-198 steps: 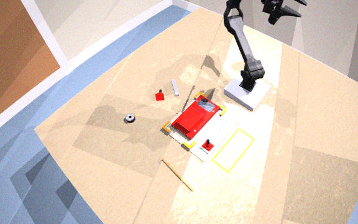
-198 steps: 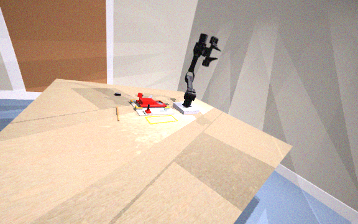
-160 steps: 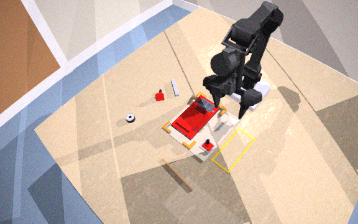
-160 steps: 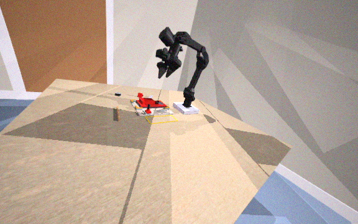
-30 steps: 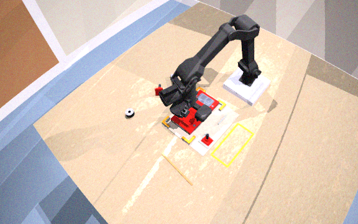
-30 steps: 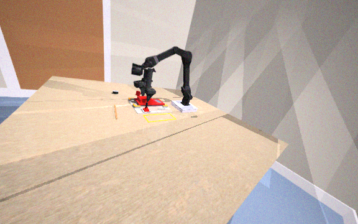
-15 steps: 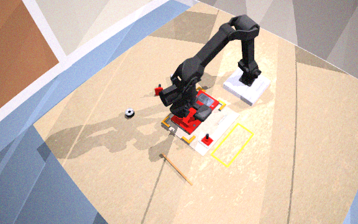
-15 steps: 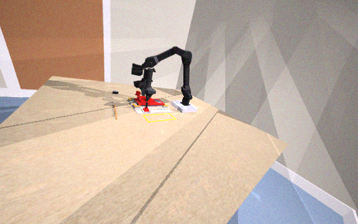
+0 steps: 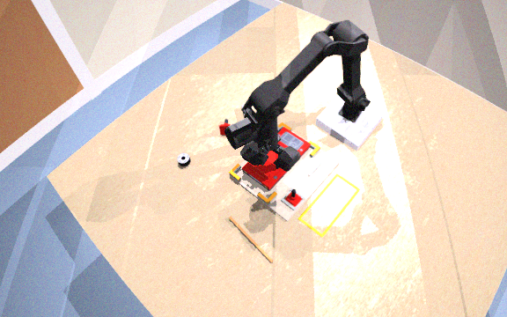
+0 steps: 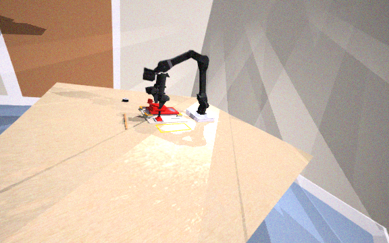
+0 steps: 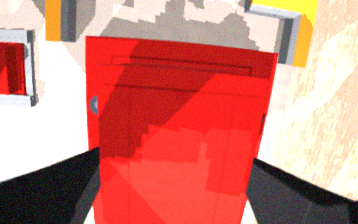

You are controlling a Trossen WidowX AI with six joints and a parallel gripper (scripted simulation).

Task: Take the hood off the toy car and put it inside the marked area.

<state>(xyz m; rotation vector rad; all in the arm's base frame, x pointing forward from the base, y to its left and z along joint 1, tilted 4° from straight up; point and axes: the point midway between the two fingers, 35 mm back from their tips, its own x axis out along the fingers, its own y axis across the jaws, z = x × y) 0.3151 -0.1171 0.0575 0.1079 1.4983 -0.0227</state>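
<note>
The red toy car point(image 9: 290, 140) point(image 10: 172, 111) point(image 11: 180, 47) stands between corner brackets on a white board. My gripper point(image 9: 272, 158) point(image 11: 175, 158) is over the car, pointing down, and is shut on the hood point(image 11: 180, 145), with one black finger at each long side. The hood's edges partly cover the round screw heads on the car's front; whether it is raised off the body cannot be told. The marked area, a yellow outline point(image 9: 341, 213) point(image 10: 176, 130), lies on the table beside the board, with nothing in it. The fingertips are largely hidden in the top and exterior views.
A red block with a black upright knob point(image 9: 293, 199) point(image 10: 159, 119) sits on the board between car and marked area. A wooden stick point(image 9: 251, 239) point(image 10: 125, 121), a black-and-white wheel point(image 9: 183, 159) point(image 10: 125, 100) and a small red part point(image 9: 224, 129) lie around the board.
</note>
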